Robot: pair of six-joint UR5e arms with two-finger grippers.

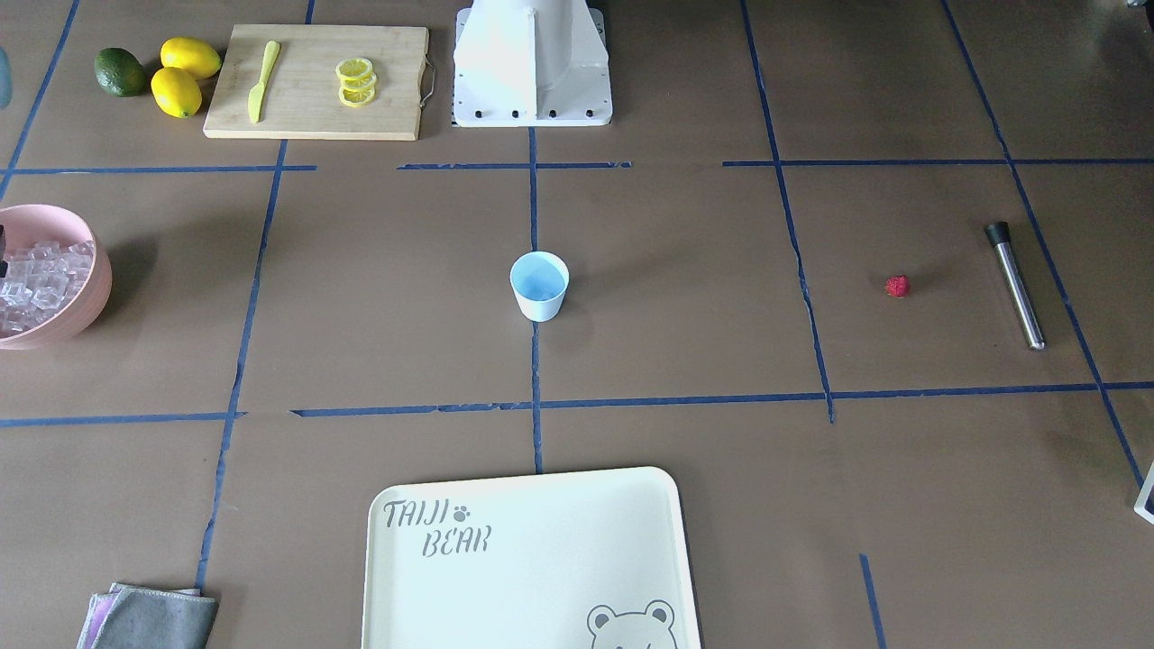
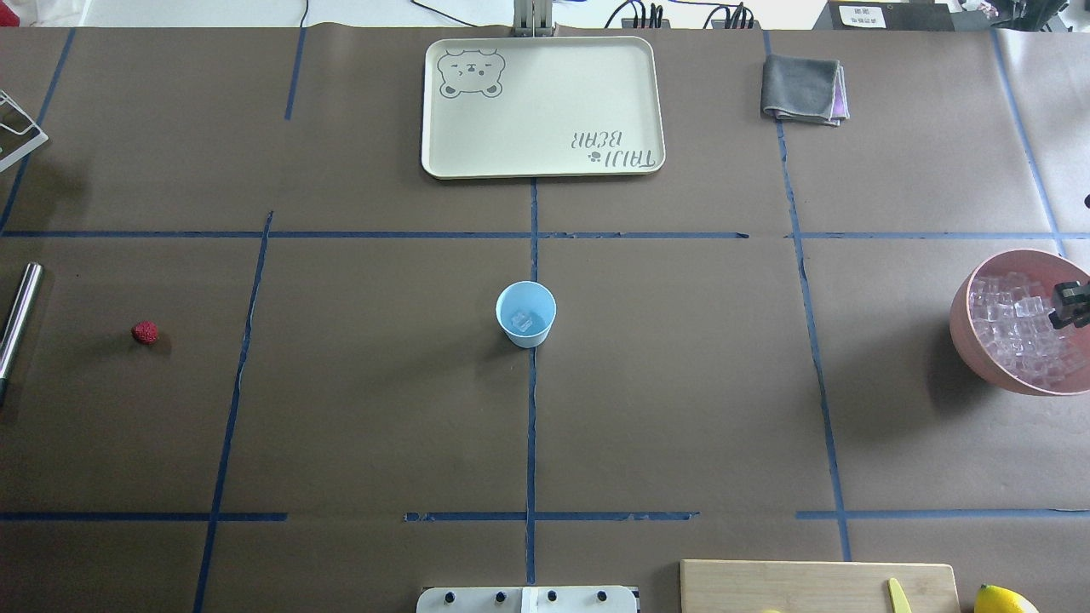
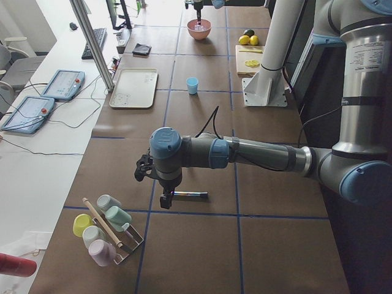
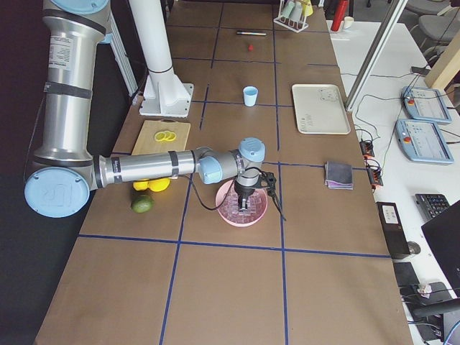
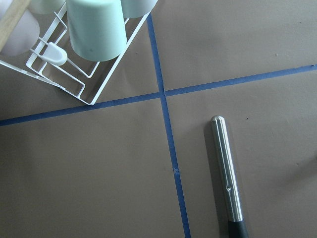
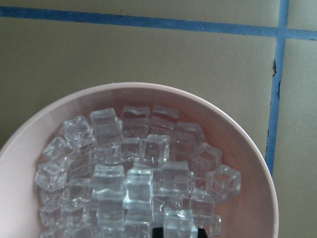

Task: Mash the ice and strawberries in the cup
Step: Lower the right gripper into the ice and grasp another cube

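The white cup (image 1: 539, 287) with its light blue inside stands at the table's middle, and one ice cube (image 2: 521, 321) lies in it. More ice (image 6: 133, 173) fills the pink bowl (image 2: 979, 340). My right gripper (image 2: 1069, 306) hangs low in that bowl. Its dark fingertips (image 6: 157, 232) barely show beside a cube, closed on it. The raspberry (image 1: 897, 287) lies alone on the table. My left gripper (image 3: 165, 197) hovers over a steel muddler (image 5: 227, 173); no frame shows whether it is open or shut.
A cutting board (image 1: 397, 90) with lemon slices and a yellow knife sits by the robot base (image 1: 532, 63), with lemons (image 1: 185, 77) and an avocado (image 1: 120, 72) beside it. A cream tray (image 1: 532, 559), a grey cloth (image 1: 149, 617) and a cup rack (image 5: 74, 49) lie farther off.
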